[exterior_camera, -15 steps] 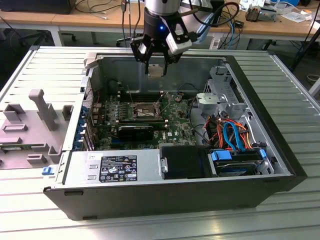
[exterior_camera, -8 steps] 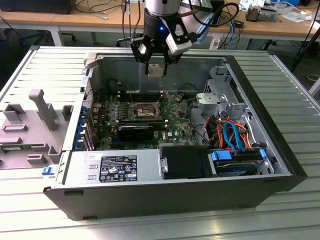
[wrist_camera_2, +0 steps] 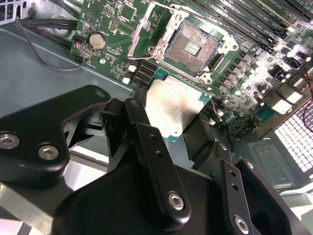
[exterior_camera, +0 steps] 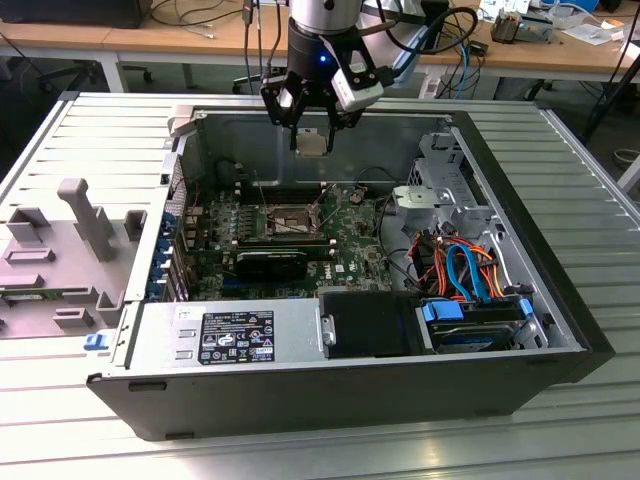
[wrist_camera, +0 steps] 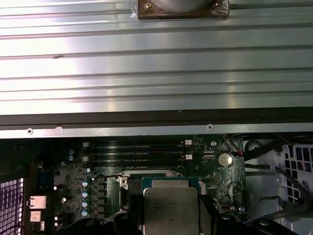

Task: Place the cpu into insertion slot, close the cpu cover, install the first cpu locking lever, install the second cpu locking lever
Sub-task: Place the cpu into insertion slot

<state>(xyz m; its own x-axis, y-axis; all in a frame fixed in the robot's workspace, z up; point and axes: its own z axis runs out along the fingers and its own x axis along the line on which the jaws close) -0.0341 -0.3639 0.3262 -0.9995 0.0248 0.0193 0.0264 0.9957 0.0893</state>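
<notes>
So the cpu isn't in yet. It's clamped by its edges between the fingers of the gripper, silver top showing in both wrist views, and it hangs in the air in the upper middle of the exterior view, in front of the far wall of the open computer case.

The insertion slot is bare, and you can see straight down onto the contact field in the second wrist view. In the exterior view the slot sits lower in the frame than the chip, near the centre, so the two are well apart. The cpu cover looks swung open and stands up off the socket's edge. At least one thin wire locking lever pokes up beside the socket, so I'd call it unlatched.

My read on progress: picking up the chip is done, nothing else is. Seating it, closing the cover and both levers are all left.

Around it there's the green motherboard with the long black memory slots, and the whole case lies on its side on a ribbed metal table.
</notes>
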